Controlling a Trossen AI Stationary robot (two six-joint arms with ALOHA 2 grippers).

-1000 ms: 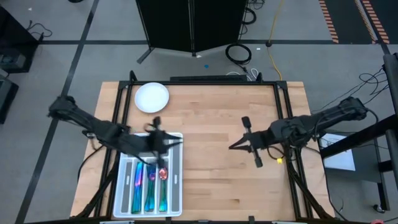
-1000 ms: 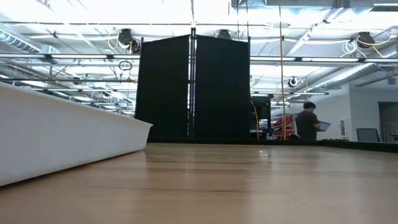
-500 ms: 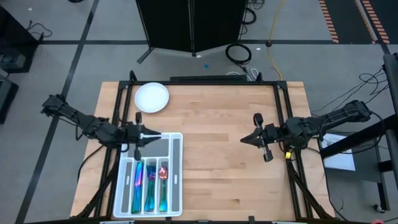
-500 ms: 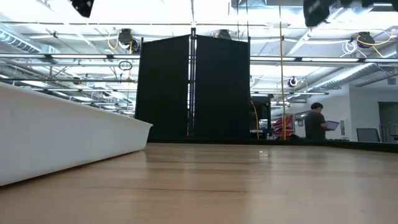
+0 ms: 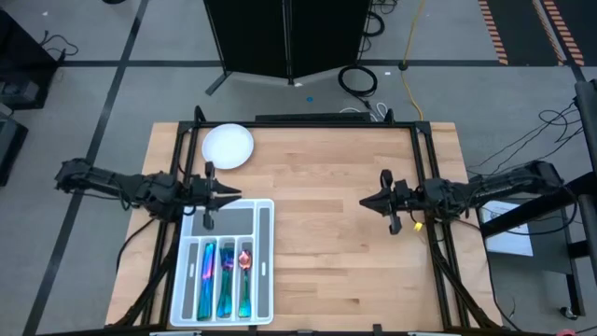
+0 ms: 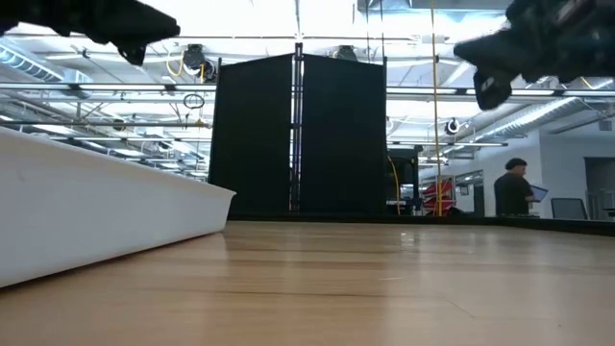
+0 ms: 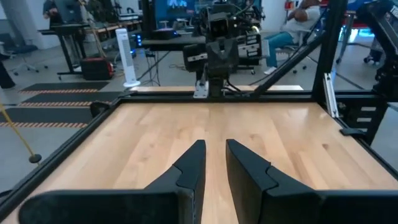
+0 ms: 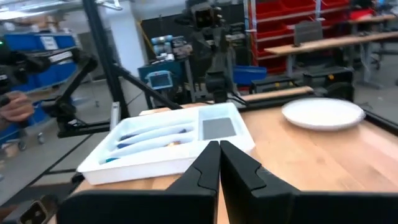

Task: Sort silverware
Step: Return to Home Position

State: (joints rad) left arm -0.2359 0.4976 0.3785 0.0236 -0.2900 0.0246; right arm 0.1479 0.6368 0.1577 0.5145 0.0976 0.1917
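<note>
Seen from above, the left gripper [image 5: 227,194] hangs at about 9 o'clock on the table [image 5: 326,261], just over the far rim of the tray [image 5: 265,245]. Its wrist view shows the two fingers drawn almost together with only a slim gap, and nothing is held between them.

The tray lies toward 7 o'clock. The silverware [image 5: 225,271] rests inside it, laid lengthwise in three side-by-side compartments in blue, teal and a pinkish gold. The narrow compartment on the tray's 3 o'clock side looks bare.

The plate [image 5: 229,146] sits at about 11 o'clock with nothing on it. No loose piece shows anywhere on the wood.

At about 3 o'clock the right gripper [image 5: 371,200] hovers above the table near its edge. Its fingers are pressed together and carry nothing.

By this layout the sorting itself appears finished, since every visible piece is in the tray. What seems left is only for both arms to pull clear and park.
</note>
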